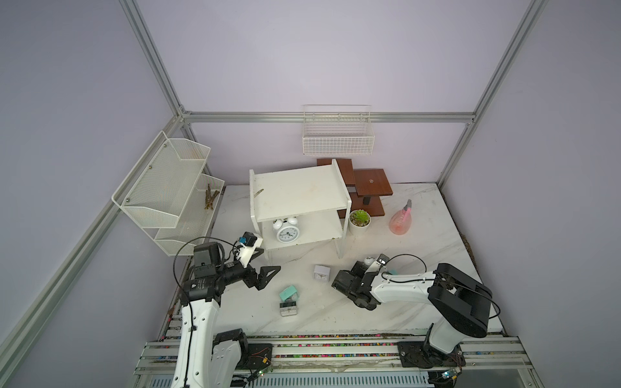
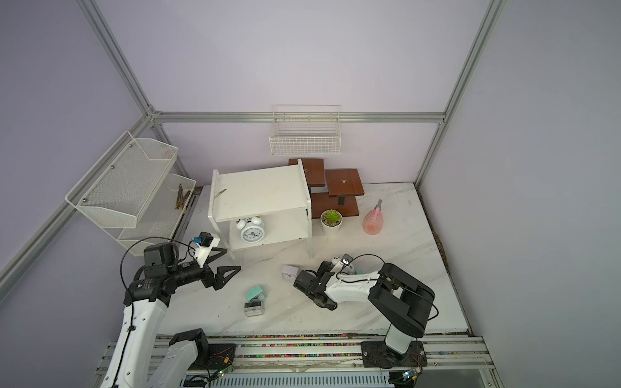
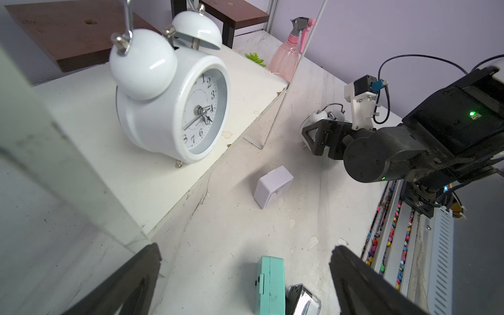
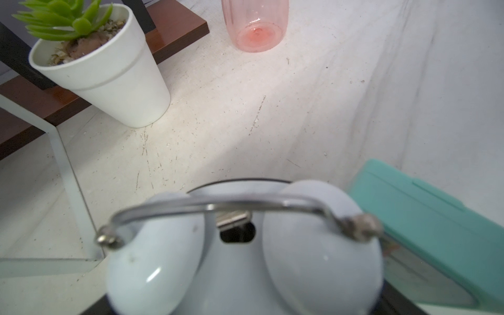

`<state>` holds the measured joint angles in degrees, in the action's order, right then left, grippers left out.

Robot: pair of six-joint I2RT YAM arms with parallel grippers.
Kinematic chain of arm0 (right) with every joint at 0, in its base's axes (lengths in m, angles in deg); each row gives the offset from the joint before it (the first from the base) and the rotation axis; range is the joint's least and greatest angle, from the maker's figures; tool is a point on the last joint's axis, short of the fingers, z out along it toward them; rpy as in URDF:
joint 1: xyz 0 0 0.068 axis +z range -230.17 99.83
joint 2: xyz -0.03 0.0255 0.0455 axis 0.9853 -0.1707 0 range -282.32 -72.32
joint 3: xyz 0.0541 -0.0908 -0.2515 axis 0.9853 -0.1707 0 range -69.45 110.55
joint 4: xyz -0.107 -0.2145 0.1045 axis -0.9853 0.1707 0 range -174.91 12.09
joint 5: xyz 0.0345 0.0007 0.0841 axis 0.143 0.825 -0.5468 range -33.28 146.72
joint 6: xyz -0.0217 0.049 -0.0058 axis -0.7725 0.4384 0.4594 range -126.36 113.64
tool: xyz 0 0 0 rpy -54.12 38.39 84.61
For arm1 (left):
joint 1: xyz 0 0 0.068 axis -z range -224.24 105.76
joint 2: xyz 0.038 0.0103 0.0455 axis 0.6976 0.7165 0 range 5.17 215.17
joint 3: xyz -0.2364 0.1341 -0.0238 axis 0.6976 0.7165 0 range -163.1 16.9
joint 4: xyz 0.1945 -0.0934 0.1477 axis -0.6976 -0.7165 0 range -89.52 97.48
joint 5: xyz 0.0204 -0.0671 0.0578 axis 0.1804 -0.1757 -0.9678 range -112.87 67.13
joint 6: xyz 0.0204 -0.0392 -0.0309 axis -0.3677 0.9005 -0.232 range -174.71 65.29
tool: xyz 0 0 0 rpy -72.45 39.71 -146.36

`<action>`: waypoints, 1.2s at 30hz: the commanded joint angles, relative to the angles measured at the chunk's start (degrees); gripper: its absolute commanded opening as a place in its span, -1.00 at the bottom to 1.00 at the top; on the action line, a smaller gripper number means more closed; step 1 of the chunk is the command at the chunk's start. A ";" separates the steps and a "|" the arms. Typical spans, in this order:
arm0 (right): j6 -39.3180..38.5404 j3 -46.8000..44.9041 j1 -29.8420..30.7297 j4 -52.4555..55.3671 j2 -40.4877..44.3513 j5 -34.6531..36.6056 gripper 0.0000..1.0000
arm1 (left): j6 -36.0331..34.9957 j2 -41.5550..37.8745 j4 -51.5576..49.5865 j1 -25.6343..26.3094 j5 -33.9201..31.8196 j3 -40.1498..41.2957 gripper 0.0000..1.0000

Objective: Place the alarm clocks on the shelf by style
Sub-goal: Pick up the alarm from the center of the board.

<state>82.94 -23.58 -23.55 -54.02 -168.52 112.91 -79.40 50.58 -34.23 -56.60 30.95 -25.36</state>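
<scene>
Right gripper (image 3: 320, 131) is straddling twin-bell clock (image 4: 240, 259), grip unclear, possibly slipping off its smooth round body; left gripper (image 3: 245, 252) is hanging wide open, empty.

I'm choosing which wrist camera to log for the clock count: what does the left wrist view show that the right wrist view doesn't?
Only left wrist: the twin-bell clock on the shelf, the white square clock, a mint clock and the silver-grey clock. Only right wrist: the other mint clock. Both: the second twin-bell clock, the pink spray bottle, the potted plant, the wooden stand.
</scene>
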 commanded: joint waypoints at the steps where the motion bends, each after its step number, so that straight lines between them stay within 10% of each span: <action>1: -3.42 0.29 -0.28 -0.57 1.69 1.92 0.81 | -1.06 -0.76 -0.13 -0.21 1.78 -0.28 1.00; 9: -14.54 -0.34 0.50 -1.73 13.53 -2.51 0.64 | -1.49 -1.08 -0.83 -0.20 2.99 -0.86 1.00; 19: -30.89 1.74 3.08 -8.36 26.33 -25.26 0.47 | -2.91 -1.68 -2.22 0.31 8.79 -2.52 1.00; 36: -33.13 15.04 13.94 -19.13 23.02 -35.31 0.50 | 1.65 -1.51 -2.16 14.16 0.39 -3.97 0.99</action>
<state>50.98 -10.69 -10.28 -66.61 -144.98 78.68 -79.14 49.20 -36.76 -44.27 33.55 -27.26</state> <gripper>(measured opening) 0.868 0.997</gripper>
